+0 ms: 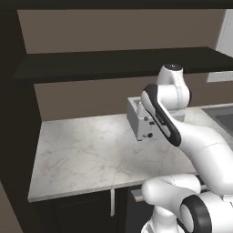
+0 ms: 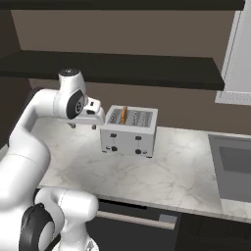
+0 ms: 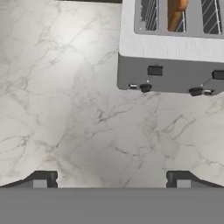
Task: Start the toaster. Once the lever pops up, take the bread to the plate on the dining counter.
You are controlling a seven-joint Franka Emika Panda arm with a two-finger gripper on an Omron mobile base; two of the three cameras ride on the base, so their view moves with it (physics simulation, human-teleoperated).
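The silver-grey toaster point(image 2: 129, 132) stands on the marble worktop against the back wall, and the arm partly covers the toaster point(image 1: 138, 119) in the left base view. A tan slice of bread point(image 2: 123, 115) stands in its second slot from the left. My gripper point(image 2: 83, 126) hovers open just left of the toaster, above the worktop, with nothing between its fingers. From the hand, the toaster point(image 3: 170, 65) sits at the top right with the bread point(image 3: 177, 15) in a slot. Its left lever point(image 3: 154, 71) is ahead of the gripper point(image 3: 111, 180). The plate and the dining counter are out of view.
A built-in sink point(image 2: 235, 166) lies in the worktop to the toaster's right. A dark shelf point(image 2: 122, 68) runs along the wall above the toaster. Bare marble point(image 1: 82, 154) spreads left of the toaster to the counter's front edge. A drawer handle point(image 2: 137, 218) shows below.
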